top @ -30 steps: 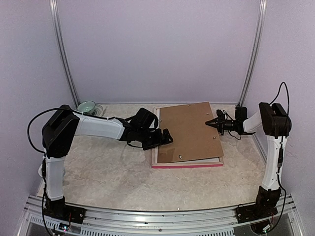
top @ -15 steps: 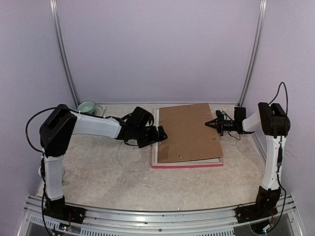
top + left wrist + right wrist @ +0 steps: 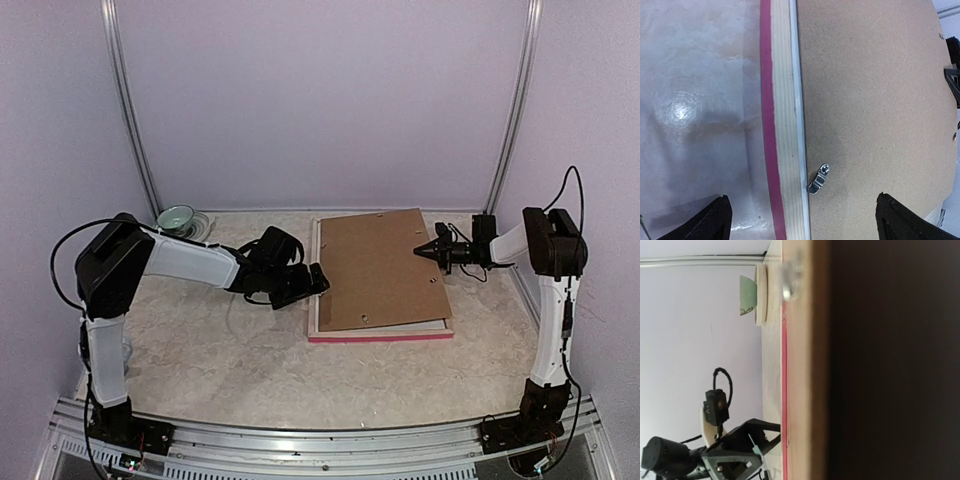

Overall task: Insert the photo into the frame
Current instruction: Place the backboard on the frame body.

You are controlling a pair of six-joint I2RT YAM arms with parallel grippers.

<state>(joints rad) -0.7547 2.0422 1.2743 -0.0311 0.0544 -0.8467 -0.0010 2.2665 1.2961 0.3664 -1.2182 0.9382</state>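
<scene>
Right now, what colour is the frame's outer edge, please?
Bright pink on the frame; best in the left wrist view.

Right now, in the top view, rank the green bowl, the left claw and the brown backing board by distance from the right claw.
1. Backing board, under the right claw.
2. Left claw, across the board, at its left side.
3. Green bowl, back-left corner.

White arm links [image 3: 190, 262], black joints [image 3: 112, 268], looping black cables [image 3: 55, 266].
</scene>
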